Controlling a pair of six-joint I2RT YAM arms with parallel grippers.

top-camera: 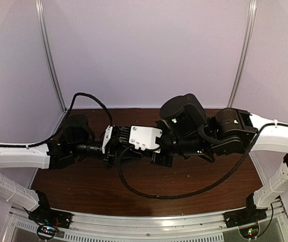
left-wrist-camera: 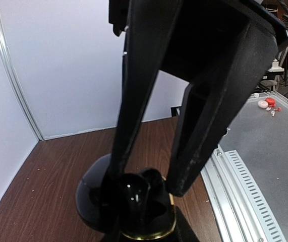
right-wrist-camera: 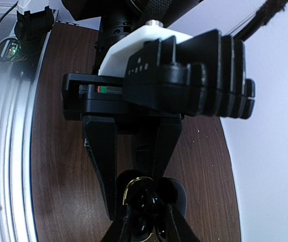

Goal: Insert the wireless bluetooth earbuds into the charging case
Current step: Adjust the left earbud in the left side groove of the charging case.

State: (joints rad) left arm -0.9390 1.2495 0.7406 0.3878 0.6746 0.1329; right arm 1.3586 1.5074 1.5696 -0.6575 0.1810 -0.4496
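The earbud [left-wrist-camera: 133, 194] in play is a glossy black one, sitting at the mouth of the charging case [left-wrist-camera: 151, 233], and everything around it narrows to that spot. Over the brown table [top-camera: 83, 186] the left arm [top-camera: 17, 156] and right arm [top-camera: 280, 138] reach inward and meet nose to nose at the middle. The left gripper [right-wrist-camera: 136, 189] is clamped on the case, one finger on each side of its gold rim, holding it off the table with the round lid [left-wrist-camera: 89, 199] swung open to one side. The right gripper [left-wrist-camera: 148, 187] comes at the opening from the opposite side, and its two fingers flank the bud with only a narrow gap. Whether they are actually pinching it or merely bracketing it cannot be told. The bud lies directly between and just past the right fingertips, so the right arm is the nearer one. Its longer side seems to run along the fingers into the cavity, so the remaining move looks like a straight push inward.
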